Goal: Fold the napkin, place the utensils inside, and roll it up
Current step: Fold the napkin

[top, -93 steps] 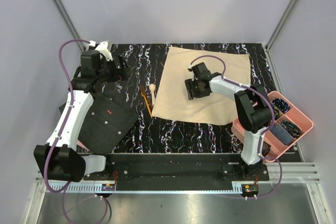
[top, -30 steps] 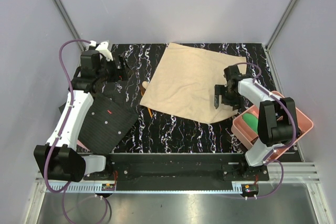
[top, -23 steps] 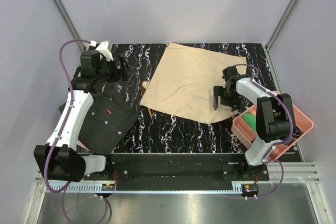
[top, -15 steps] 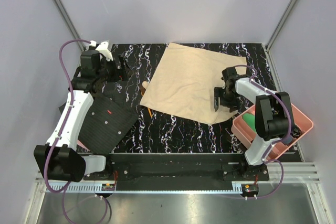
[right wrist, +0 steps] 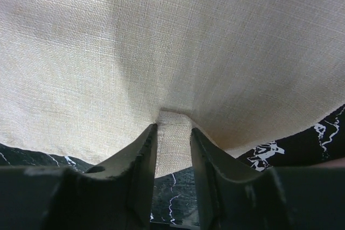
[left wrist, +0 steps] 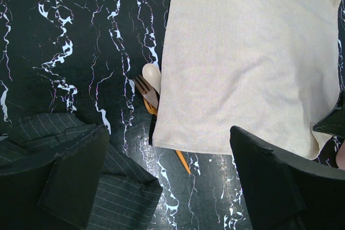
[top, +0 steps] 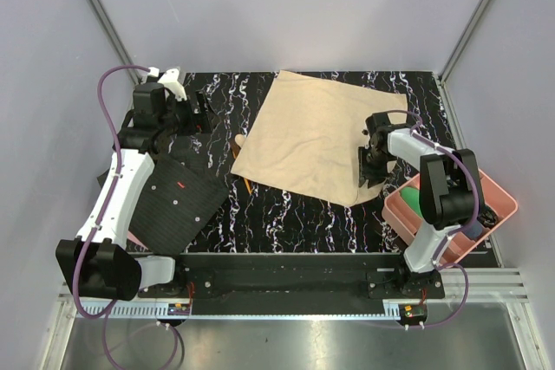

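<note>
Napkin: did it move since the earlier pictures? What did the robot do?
The napkin slid and turned leftward, now covering part of the utensils. The right end effector moved from its middle to its near right corner and pinched it. The left end effector stayed open, in place.

We read this as a robotics lab cell, not a home or a kitchen. Plain pale grey panels (top: 286, 6) wall in the space on three sides, joined by bare metal struts (top: 94, 6) at the corners. The left arm (top: 121, 188) and the right arm (top: 438, 188) are bolted to a black base plate (top: 286, 276) at the near edge, with a brushed metal sheet (top: 286, 340) in front of it. Purple cables (top: 102, 101) loop along the arms. We see only a few household things: a napkin (top: 312, 136), some utensils, a pink tray (top: 503, 205) with things in it and a black dotted mat (top: 173, 205) on the black, white-veined surface (top: 286, 214).
</note>
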Action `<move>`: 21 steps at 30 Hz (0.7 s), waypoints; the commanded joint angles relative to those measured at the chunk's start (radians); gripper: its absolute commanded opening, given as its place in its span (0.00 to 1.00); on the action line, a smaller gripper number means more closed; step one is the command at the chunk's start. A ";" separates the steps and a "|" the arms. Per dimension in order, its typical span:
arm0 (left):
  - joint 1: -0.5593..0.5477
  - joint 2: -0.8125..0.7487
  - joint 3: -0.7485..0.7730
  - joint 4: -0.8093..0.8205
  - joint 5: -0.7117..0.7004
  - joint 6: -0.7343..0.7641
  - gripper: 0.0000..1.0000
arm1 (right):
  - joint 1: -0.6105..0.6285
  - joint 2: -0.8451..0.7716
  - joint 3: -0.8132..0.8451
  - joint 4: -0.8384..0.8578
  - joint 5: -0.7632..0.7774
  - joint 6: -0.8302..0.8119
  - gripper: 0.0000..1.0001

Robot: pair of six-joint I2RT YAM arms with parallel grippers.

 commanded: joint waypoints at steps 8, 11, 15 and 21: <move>0.004 -0.023 0.000 0.023 0.021 -0.006 0.97 | -0.002 0.023 0.023 -0.014 -0.037 -0.013 0.13; 0.004 -0.023 0.000 0.021 0.020 -0.006 0.97 | -0.002 0.020 0.027 -0.012 -0.046 -0.011 0.00; 0.004 -0.023 0.000 0.023 0.021 -0.006 0.97 | -0.002 0.009 0.042 0.002 -0.067 -0.008 0.00; 0.004 -0.025 0.000 0.023 0.017 -0.006 0.97 | -0.002 -0.001 0.032 0.009 -0.046 0.012 0.11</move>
